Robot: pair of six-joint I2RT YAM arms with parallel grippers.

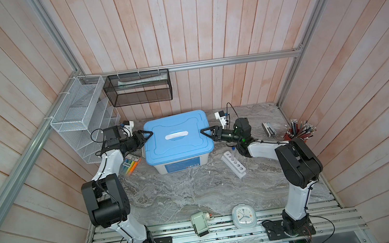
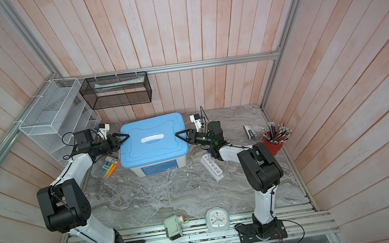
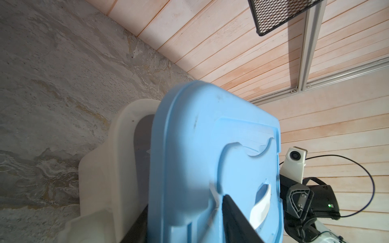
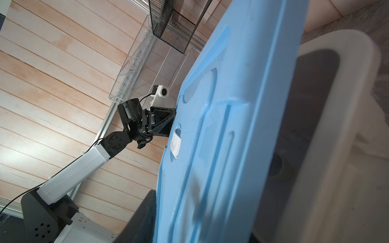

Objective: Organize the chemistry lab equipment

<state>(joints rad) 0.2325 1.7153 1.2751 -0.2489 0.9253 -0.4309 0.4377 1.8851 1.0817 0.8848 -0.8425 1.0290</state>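
A white six-hole rack lies on the marble table right of the box, and one clear blue-capped tube stands in it. The blue lid hangs skewed over the white box, whose dark inside shows in both wrist views. My left gripper straddles the lid's left edge. My right gripper straddles the lid's right edge; whether it presses on the edge is unclear. Other lab pieces are out of view.
A marker pack lies left of the box. A stapler and a red cup of pencils stand at the right. A clock and a sharpener sit at the front edge. Wire racks hang on the back wall.
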